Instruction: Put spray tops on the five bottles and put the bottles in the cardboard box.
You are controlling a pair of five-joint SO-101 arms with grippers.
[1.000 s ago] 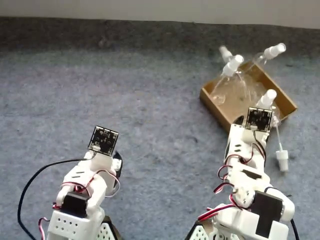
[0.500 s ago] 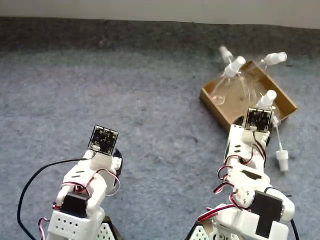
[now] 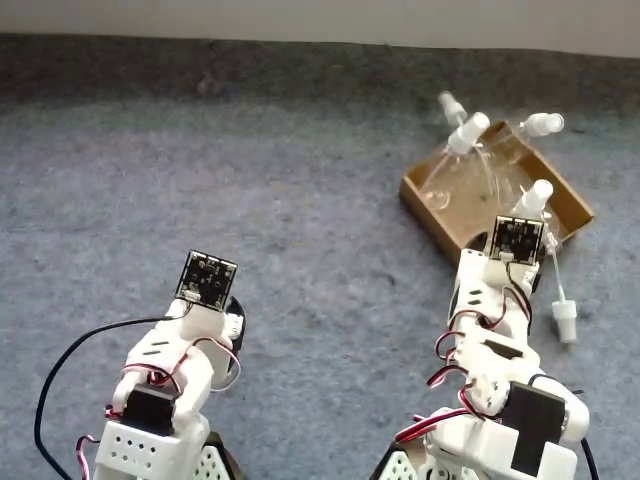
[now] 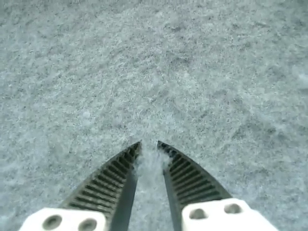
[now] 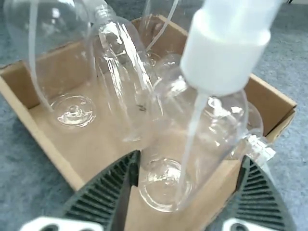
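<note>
At the left we see the left claw (image 4: 148,144) low over the grey felt tabletop (image 3: 300,180). Its ribbed fingers are drawn almost together, with a narrow slit left between the tips and nothing between them. In the high view that arm sits near the front edge, well apart from the task's things.

Further right, the cardboard box (image 3: 432,212) lies at an angle on the tabletop. Clear bottles lean inside it, and three capped necks (image 3: 468,130) poke out over its far rim. In the right wrist view two of these other bottles (image 5: 120,72) rest side by side against the box floor.

The right claw (image 5: 190,156) is at the box's near edge, spread wide. One finger stands on either side of the lower body of a clear bottle (image 5: 202,125) that leans in the box. We cannot tell whether the fingers press on it. This bottle carries a white spray top (image 5: 226,48), and its thin tube runs down inside toward the base.

Rightmost, a loose spray top (image 3: 565,320) lies on the tabletop just beside the right arm, outside the box, its tube pointing toward the box's corner.
</note>
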